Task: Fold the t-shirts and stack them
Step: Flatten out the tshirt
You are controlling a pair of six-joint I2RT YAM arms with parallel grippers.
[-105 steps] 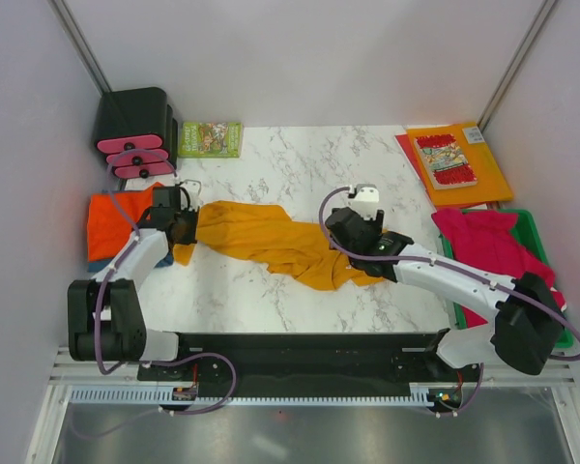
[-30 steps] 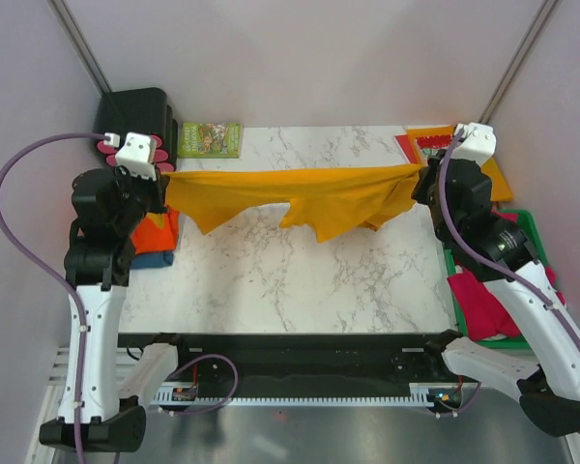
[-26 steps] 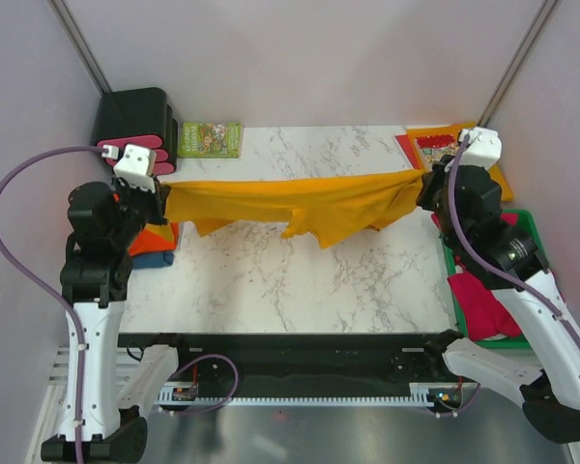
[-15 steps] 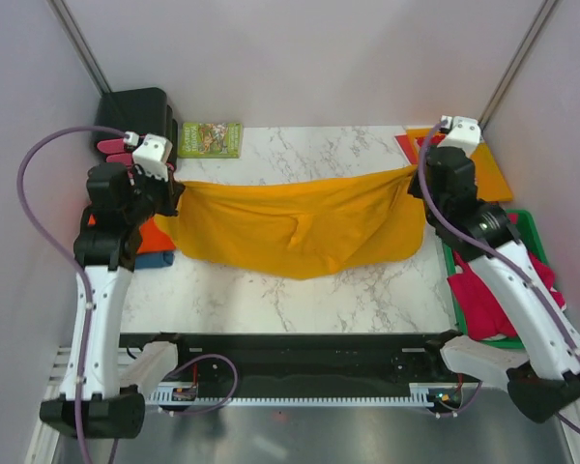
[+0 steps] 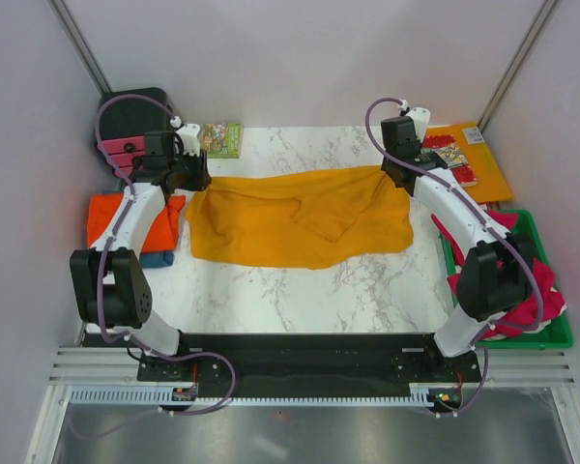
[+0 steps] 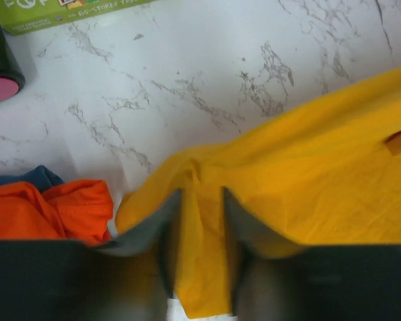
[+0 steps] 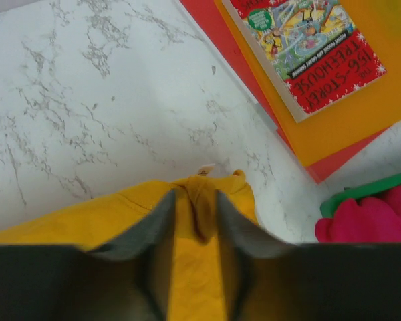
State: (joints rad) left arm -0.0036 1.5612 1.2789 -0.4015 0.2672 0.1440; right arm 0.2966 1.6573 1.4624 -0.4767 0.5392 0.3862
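Observation:
The mustard t-shirt (image 5: 300, 217) is spread out over the middle of the marble table. My left gripper (image 5: 195, 179) is raised at its far-left corner. In the left wrist view the left gripper (image 6: 200, 200) has its jaws parted, with a loose ridge of the mustard t-shirt (image 6: 307, 174) between them. My right gripper (image 5: 398, 174) is at the shirt's far-right corner. The right gripper (image 7: 195, 197) is open too, over a fold of the mustard cloth (image 7: 87, 214) by its label. A red-orange t-shirt (image 5: 111, 217) lies on a blue one (image 5: 155, 259) at the left edge. Crimson-pink t-shirts (image 5: 522, 280) fill the bin.
A black holder with pink pieces (image 5: 135, 126) and a green book (image 5: 211, 138) sit at the back left. An orange folder with a comic book (image 5: 469, 159) lies at the back right. A green bin (image 5: 536, 333) stands on the right edge.
The mustard shirt, held stretched in the air between both arms a second ago, is coming down onto the table. Both arms came down and forward, and both sets of jaws have parted.

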